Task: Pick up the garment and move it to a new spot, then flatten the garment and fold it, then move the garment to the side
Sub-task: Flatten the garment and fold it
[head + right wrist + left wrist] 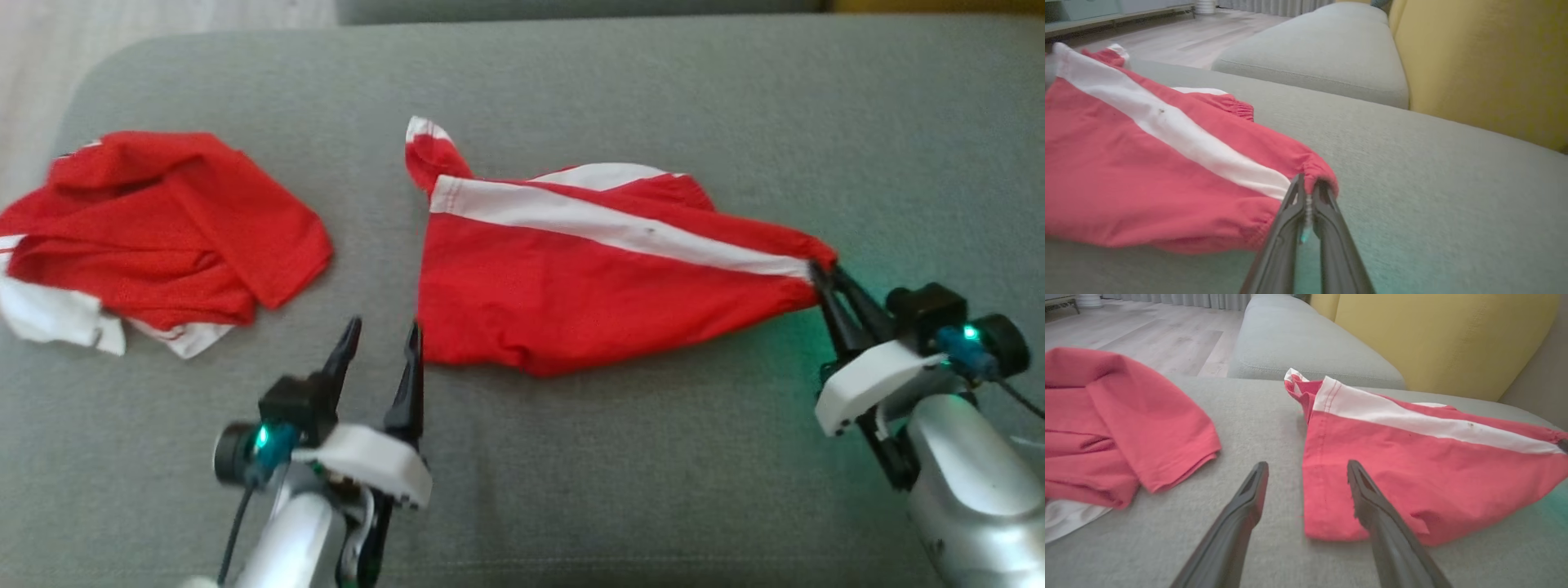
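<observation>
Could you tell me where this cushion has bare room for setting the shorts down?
Free: the grey fabric cushion behind both garments, widest right of the red white-striped shorts in the right gripper, and its near strip between grippers. Crowded: the gap beside the crumpled red shirt, at the open left gripper.

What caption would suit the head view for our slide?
Right gripper pinches a corner of the red-and-white garment; open left gripper poised nearby.

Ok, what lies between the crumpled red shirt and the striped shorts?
Bare grey cushion, plain in the head view. The open left pincer points into the gap's near end, between shirt and shorts.
</observation>
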Tool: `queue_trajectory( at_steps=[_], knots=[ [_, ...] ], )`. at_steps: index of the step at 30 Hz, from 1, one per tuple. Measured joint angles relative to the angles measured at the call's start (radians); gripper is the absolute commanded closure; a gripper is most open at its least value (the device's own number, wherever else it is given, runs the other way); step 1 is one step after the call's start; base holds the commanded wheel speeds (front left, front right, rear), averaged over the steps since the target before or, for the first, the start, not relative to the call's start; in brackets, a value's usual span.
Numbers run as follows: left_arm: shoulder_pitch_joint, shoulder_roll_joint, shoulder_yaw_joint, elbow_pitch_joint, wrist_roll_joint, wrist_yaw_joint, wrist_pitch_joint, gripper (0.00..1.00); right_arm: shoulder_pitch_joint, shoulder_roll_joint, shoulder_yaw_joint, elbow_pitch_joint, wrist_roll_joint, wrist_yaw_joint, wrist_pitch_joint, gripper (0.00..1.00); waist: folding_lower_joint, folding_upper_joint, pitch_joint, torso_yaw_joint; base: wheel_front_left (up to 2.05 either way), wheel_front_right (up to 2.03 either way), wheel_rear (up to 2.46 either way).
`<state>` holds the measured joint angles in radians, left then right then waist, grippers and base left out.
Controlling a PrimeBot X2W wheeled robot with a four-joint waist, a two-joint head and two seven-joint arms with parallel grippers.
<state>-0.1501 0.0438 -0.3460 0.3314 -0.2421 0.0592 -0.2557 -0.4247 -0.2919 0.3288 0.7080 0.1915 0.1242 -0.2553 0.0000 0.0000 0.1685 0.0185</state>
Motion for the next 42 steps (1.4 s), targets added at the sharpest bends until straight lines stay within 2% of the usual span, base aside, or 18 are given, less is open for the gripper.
queue_trajectory(
  at_steps=[4, 10, 15, 19, 28, 29, 30, 32, 33, 35, 36, 37, 42],
  knots=[
    [-0.067, -0.001, -0.002, 0.019, 0.000, -0.008, 0.000, 0.00, -0.011, 0.015, -0.055, -0.002, -0.024, 0.000, 0.000, 0.00, 0.0000, 0.0000, 0.025, -0.022, 0.00, 0.00, 0.00],
    [-0.257, -0.003, -0.015, 0.099, -0.057, -0.034, 0.000, 0.00, -0.050, 0.090, -0.171, -0.071, -0.103, 0.000, 0.000, 0.00, 0.0001, 0.0000, 0.081, -0.062, 0.00, 0.00, 0.00],
    [-0.362, -0.009, -0.027, 0.217, -0.128, -0.060, 0.000, 0.00, -0.050, 0.136, -0.192, -0.112, -0.133, 0.000, 0.000, 0.00, 0.0001, 0.0000, 0.121, -0.094, 0.00, 0.00, 0.00],
    [-0.394, -0.010, -0.007, 0.290, -0.143, -0.059, 0.000, 0.00, -0.050, 0.156, -0.197, -0.149, -0.140, 0.000, 0.000, 0.00, 0.0002, 0.0000, 0.145, -0.115, 0.00, 0.00, 0.00],
    [-0.396, -0.010, 0.004, 0.323, -0.148, -0.078, 0.000, 0.00, -0.049, 0.166, -0.205, -0.190, -0.140, 0.000, 0.000, 0.00, 0.0001, 0.0000, 0.152, -0.127, 0.00, 0.00, 0.00],
    [-0.393, -0.011, 0.001, 0.322, -0.149, -0.078, 0.000, 0.03, -0.049, 0.167, -0.206, -0.190, -0.140, 0.000, 0.000, 0.00, 0.0001, 0.0000, 0.150, -0.126, 0.00, 0.00, 0.00],
    [-0.389, -0.011, -0.001, 0.321, -0.152, -0.078, 0.000, 0.14, -0.048, 0.168, -0.206, -0.190, -0.140, 0.000, 0.000, 0.00, 0.0001, 0.0000, 0.147, -0.125, 0.00, 0.00, 0.00],
    [-0.375, -0.010, -0.009, 0.319, -0.171, -0.077, 0.000, 0.30, -0.039, 0.174, -0.210, -0.190, -0.140, 0.000, 0.000, 0.00, 0.0001, 0.0000, 0.136, -0.121, 0.00, 0.00, 0.00],
    [-0.368, -0.010, -0.018, 0.320, -0.180, -0.077, 0.000, 0.31, -0.034, 0.176, -0.210, -0.189, -0.140, 0.000, 0.000, 0.00, 0.0001, 0.0000, 0.131, -0.120, 0.00, 0.00, 0.00],
    [-0.351, -0.010, -0.035, 0.321, -0.191, -0.077, 0.000, 0.56, -0.031, 0.180, -0.210, -0.188, -0.140, 0.000, 0.000, 0.00, 0.0001, 0.0000, 0.121, -0.117, 0.00, 0.00, 0.00],
    [-0.342, -0.010, -0.041, 0.324, -0.196, -0.077, 0.000, 0.85, -0.031, 0.181, -0.211, -0.188, -0.139, 0.000, 0.000, 0.00, 0.0000, 0.0000, 0.116, -0.116, 0.00, 0.00, 0.00],
    [-0.335, -0.010, -0.049, 0.333, -0.200, -0.077, 0.000, 1.00, -0.031, 0.181, -0.211, -0.188, -0.139, 0.000, 0.000, 0.00, 0.0000, 0.0000, 0.111, -0.115, 0.00, 0.00, 0.00],
    [-0.303, -0.010, -0.061, 0.326, -0.237, -0.077, 0.000, 1.00, -0.010, 0.181, -0.219, -0.184, -0.138, 0.000, 0.000, 0.00, 0.0000, 0.0000, 0.071, -0.110, 0.00, 0.00, 0.00]
  ],
)
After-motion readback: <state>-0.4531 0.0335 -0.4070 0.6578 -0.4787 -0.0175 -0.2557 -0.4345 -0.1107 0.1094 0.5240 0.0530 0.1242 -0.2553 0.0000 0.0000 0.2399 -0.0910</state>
